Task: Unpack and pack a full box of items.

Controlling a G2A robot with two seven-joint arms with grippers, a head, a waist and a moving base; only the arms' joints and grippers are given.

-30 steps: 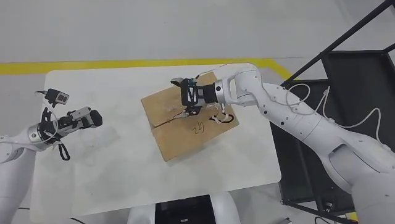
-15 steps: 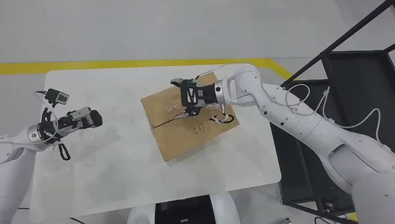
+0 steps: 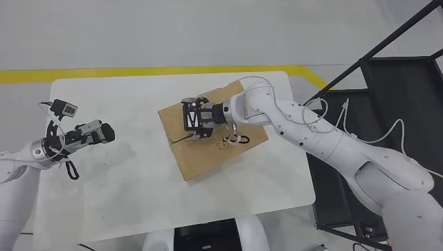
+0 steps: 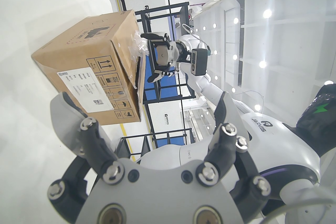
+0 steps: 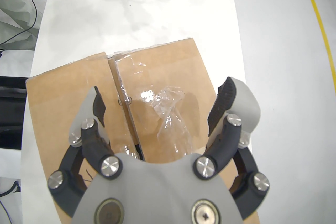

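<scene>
1. Right wrist view: the right end effector (image 5: 161, 93) is spread wide and released. It hangs over the top of the brown cardboard box (image 5: 168, 64), with the flap seam and a crumpled strip of clear tape (image 5: 170, 114) between its fingers.
2. Whether a fingertip touches cardboard or tape cannot be told.
3. The box stands right of centre on the white surface (image 3: 124, 182), flaps down, contents hidden.
4. The left end effector (image 3: 79, 135) hangs open and empty near the surface's left edge, well apart from the box.
5. Black handwriting (image 3: 232, 140) on the box top is partly covered by the right arm.
</scene>
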